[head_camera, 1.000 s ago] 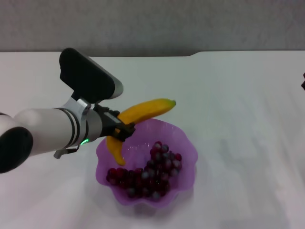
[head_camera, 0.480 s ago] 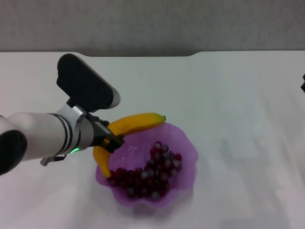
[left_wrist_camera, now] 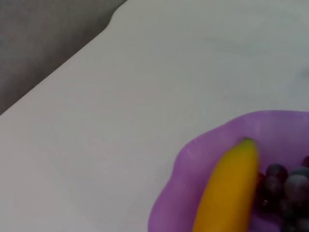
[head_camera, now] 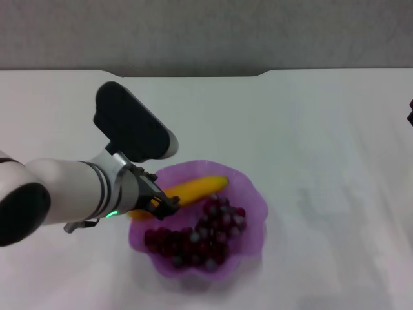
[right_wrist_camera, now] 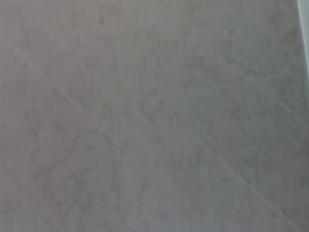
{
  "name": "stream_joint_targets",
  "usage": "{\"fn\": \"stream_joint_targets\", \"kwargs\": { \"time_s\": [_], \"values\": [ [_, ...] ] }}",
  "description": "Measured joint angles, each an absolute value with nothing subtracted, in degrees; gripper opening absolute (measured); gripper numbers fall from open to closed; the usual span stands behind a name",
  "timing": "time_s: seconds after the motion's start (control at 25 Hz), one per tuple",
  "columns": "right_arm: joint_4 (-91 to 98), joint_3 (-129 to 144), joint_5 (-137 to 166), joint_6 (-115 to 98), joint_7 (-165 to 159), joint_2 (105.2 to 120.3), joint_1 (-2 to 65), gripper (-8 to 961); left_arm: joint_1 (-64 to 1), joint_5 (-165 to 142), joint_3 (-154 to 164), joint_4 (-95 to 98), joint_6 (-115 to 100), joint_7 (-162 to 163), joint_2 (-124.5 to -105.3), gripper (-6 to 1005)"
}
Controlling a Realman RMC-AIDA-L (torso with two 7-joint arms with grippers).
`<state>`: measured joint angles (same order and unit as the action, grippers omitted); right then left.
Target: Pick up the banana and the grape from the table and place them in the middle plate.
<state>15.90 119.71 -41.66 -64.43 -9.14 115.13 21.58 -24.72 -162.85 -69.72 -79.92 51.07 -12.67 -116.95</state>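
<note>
**Left gripper lowers banana into purple plate**

Left gripper [head_camera: 161,201], mine, is clamped on the banana [head_camera: 188,191] at the near-left rim of the middle plate [head_camera: 255,213], seen from my head camera. The banana lies across the plate's far-left part, its tip pointing right, touching the grape [head_camera: 200,239] bunch, which fills the plate's near side. The plate sits on the table [head_camera: 322,129]. My right gripper is outside this view.

From my left wrist, the banana [left_wrist_camera: 229,191] rests inside the plate [left_wrist_camera: 203,145], grapes [left_wrist_camera: 285,188] just beside it.

From my right wrist, only a bare grey surface beyond the table [right_wrist_camera: 154,116] shows.
</note>
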Motion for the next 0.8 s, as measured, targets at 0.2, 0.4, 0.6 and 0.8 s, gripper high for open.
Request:
{"fn": "stream_joint_targets", "kwargs": {
  "time_s": [0.2, 0.4, 0.6, 0.8],
  "values": [
    [15.9, 119.7, -41.7, -64.4, -9.1, 115.14, 21.5, 892, -24.7, -162.9, -68.7, -80.8, 50.6, -12.6, -116.97, 612],
    [15.9, 119.6, -41.7, -64.4, -9.1, 115.13, 21.2, 892, -20.8, -164.4, -69.1, -87.2, 45.7, -12.9, -116.75, 850],
    [15.9, 119.6, -41.7, -64.4, -9.1, 115.07, 21.2, 891, -18.2, -164.4, -69.9, -88.1, 38.3, -13.1, -116.76, 874],
    [15.9, 119.6, -41.6, -64.4, -9.1, 115.05, 21.4, 891, -15.3, -161.3, -70.8, -84.1, 23.1, -12.3, -116.8, 893]
  ]
}}
